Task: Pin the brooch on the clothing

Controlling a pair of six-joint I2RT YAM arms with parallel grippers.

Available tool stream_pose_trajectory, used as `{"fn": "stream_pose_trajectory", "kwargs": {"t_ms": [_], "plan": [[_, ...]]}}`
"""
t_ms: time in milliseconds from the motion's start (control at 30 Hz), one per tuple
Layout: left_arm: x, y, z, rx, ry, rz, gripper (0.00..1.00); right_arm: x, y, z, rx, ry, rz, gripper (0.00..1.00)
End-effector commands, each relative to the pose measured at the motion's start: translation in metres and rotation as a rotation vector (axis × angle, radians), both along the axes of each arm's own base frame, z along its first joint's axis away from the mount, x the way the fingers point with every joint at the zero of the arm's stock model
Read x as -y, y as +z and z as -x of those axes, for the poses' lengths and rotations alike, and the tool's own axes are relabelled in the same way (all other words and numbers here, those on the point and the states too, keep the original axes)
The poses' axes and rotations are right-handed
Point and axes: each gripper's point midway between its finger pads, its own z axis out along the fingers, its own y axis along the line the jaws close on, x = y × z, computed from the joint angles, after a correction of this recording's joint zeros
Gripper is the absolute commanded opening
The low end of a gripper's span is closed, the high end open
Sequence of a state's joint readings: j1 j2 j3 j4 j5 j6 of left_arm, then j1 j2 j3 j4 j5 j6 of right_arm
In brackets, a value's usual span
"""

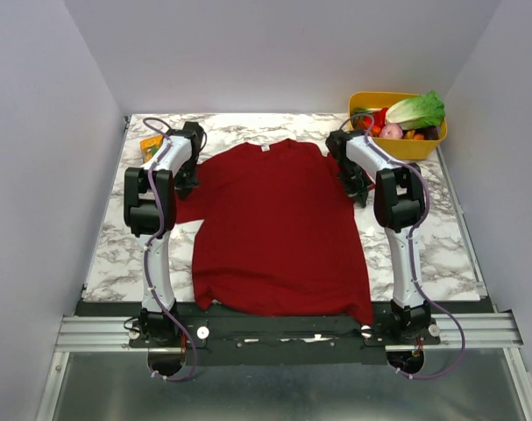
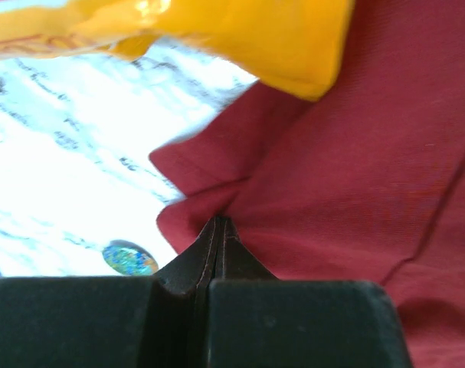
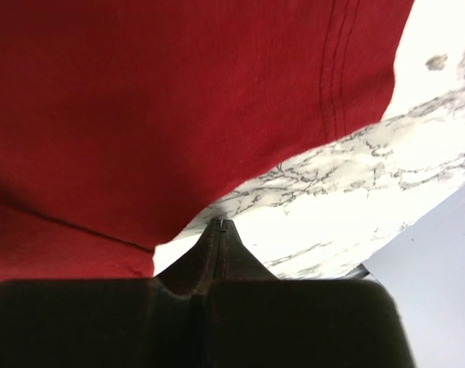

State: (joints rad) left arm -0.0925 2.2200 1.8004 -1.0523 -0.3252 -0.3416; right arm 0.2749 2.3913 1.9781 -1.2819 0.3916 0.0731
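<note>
Dark red, short-sleeved soft-fabric T-shirt [image 1: 279, 232] is laid flat on the white, grey-veined marble-pattern table [image 1: 117, 254]. Collar is at 12 o'clock, hem at 6 o'clock by the arm bases. A small white label [image 1: 266, 149] is seen at the collar.

Left gripper [image 1: 188, 182] is set at the sleeve on the T-shirt's 10 o'clock side. In the left wrist view its black fingers [image 2: 198, 261] are pressed together, with the tip placed against a puckered fold of the sleeve edge. Whether any fabric is nipped there cannot be told.

The brooch [image 2: 129, 258], a small round iridescent blue-green disc, is lying on bare marble at 8 o'clock from that tip. It is near the sleeve edge, apart from it and outside the fingers. It cannot be made out in the top view.

A glossy orange-yellow packet [image 2: 255, 38] is seen at 12 o'clock from the tip.

Right gripper [image 1: 358, 191] is set at the sleeve on the T-shirt's 2 o'clock side. In the right wrist view its black fingers [image 3: 236, 261] are pressed together with nothing between them. The tip is over marble, right at the sleeve edge, and the double-stitched hem runs off toward 1 o'clock.

A yellow plastic bin [image 1: 404, 147] filled with toy vegetables [image 1: 416, 110] is placed at the table's 1 o'clock corner, close beside the T-shirt.
</note>
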Motion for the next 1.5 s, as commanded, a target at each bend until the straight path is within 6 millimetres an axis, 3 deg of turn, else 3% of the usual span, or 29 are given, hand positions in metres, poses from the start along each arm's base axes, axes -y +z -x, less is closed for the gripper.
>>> {"fn": "stream_pose_trajectory", "kwargs": {"t_ms": [0,167,267,300,400,433,467,500,667,700,733,900,967,1167,1200,1233,1467], "plan": [[-0.022,0.004,0.004,-0.036,0.003,-0.096,0.00,0.002,0.002,0.010,-0.011,-0.032,0.007,0.01],[-0.011,0.027,-0.022,0.071,-0.018,-0.051,0.00,-0.002,0.021,-0.003,0.067,-0.061,-0.001,0.01],[0.006,0.069,-0.043,0.229,-0.051,-0.018,0.00,-0.009,0.046,-0.017,0.172,-0.067,-0.047,0.01],[0.018,0.089,-0.051,0.301,-0.072,-0.005,0.00,-0.012,0.054,-0.022,0.207,-0.068,-0.066,0.01],[0.044,0.120,-0.064,0.405,-0.125,0.028,0.00,-0.023,0.081,-0.033,0.320,-0.075,-0.153,0.01],[0.062,0.122,-0.066,0.411,-0.168,0.055,0.00,-0.028,0.088,-0.042,0.373,-0.076,-0.182,0.01],[0.070,0.124,-0.067,0.416,-0.184,0.064,0.00,-0.031,0.105,-0.044,0.425,-0.072,-0.215,0.01],[0.078,0.130,-0.071,0.426,-0.195,0.075,0.00,-0.038,0.109,-0.045,0.443,-0.068,-0.255,0.01],[0.119,0.093,-0.078,0.338,-0.266,0.121,0.00,-0.061,0.134,-0.052,0.557,-0.058,-0.428,0.01],[0.124,0.091,-0.079,0.330,-0.274,0.129,0.00,-0.070,0.147,-0.050,0.582,-0.046,-0.490,0.01],[0.128,0.076,-0.078,0.296,-0.280,0.130,0.00,-0.074,0.152,-0.052,0.604,-0.043,-0.517,0.01],[0.143,0.047,-0.068,0.220,-0.285,0.160,0.00,-0.104,0.181,-0.042,0.635,0.000,-0.727,0.01],[0.143,0.042,-0.067,0.216,-0.282,0.161,0.00,-0.110,0.197,-0.041,0.668,0.017,-0.776,0.01],[0.133,0.016,-0.065,0.141,-0.266,0.096,0.00,-0.119,0.213,-0.034,0.682,0.049,-0.841,0.01],[0.135,0.020,-0.070,0.151,-0.268,0.098,0.00,-0.118,0.214,-0.033,0.683,0.047,-0.843,0.01],[0.130,0.003,-0.062,0.085,-0.260,0.074,0.00,-0.117,0.215,-0.033,0.688,0.046,-0.844,0.01],[0.118,-0.034,-0.053,-0.050,-0.244,0.029,0.00,-0.111,0.234,-0.036,0.736,0.042,-0.869,0.01]]}}
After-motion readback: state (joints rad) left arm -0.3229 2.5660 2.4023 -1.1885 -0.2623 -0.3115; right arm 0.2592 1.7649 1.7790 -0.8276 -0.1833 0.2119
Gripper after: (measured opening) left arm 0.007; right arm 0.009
